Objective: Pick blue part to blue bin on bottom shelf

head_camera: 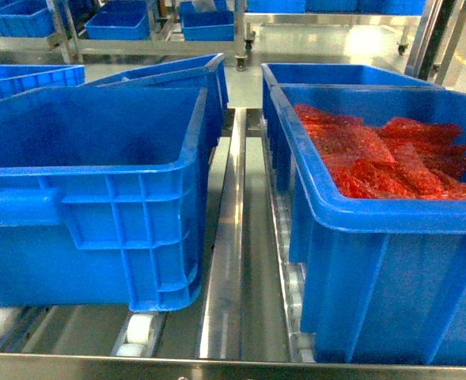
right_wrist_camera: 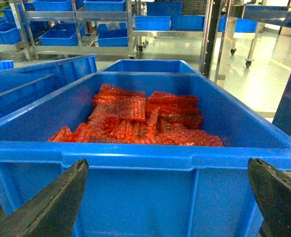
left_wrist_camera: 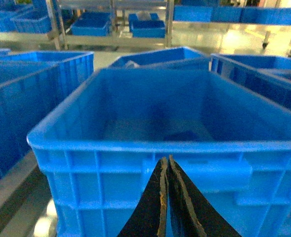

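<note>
Left end effector: dark fingers pressed together, tips touching, nothing seen between them; it sits just in front of the near wall of the left bin, below its rim.
Right end effector: spread wide, one dark finger at each lower corner of the right wrist view, nothing between them; it faces the near wall of the right bin.
Left bin: large blue plastic bin on the left lane of the bottom shelf; mostly bare inside.
Blue part: a small dark-blue shape lies on the floor of the left bin, toward the far right; too blurred to confirm its form. Not visible in the head view.
Right bin: large blue bin on the right lane, holding a heap of red mesh packets.
Bottom shelf: stainless-steel rack with a divider rail running between the two bins, a shiny front rail, and white rollers under the left bin's front corner.
Background: more blue bins on racks across a glossy floor.
</note>
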`<state>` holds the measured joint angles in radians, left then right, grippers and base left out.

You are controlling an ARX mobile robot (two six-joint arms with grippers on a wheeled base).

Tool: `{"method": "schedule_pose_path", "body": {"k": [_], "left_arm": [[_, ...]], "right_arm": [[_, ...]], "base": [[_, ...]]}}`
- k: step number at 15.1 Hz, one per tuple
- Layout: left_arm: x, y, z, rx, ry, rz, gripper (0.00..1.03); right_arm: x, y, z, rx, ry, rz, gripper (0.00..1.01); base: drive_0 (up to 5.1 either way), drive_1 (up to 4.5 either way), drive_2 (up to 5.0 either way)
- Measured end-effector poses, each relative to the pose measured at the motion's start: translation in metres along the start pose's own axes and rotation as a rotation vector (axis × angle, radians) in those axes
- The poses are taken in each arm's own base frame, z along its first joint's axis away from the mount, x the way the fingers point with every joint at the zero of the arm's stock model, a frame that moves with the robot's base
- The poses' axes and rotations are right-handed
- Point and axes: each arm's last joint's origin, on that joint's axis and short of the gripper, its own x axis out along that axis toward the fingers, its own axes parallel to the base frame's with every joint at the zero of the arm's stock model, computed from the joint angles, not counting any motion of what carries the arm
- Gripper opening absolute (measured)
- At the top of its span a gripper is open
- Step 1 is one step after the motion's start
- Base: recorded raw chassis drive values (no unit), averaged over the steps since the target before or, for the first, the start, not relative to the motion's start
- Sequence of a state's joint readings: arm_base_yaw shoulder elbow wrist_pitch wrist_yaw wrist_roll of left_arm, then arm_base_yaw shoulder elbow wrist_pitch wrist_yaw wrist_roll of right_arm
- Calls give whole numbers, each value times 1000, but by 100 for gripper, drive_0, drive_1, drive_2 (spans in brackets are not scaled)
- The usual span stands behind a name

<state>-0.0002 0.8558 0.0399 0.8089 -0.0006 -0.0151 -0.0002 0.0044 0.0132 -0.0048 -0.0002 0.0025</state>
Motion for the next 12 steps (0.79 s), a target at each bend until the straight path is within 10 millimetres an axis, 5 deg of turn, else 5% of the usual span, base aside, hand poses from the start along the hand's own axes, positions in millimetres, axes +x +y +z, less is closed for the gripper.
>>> {"method": "schedule_pose_path", "body": {"k": [12], "left_arm": [[-37,0,6,0,-20,0,2]], "right_arm": [[0,0,0,0,0,0,98]], "base": [[0,0,0]]}}
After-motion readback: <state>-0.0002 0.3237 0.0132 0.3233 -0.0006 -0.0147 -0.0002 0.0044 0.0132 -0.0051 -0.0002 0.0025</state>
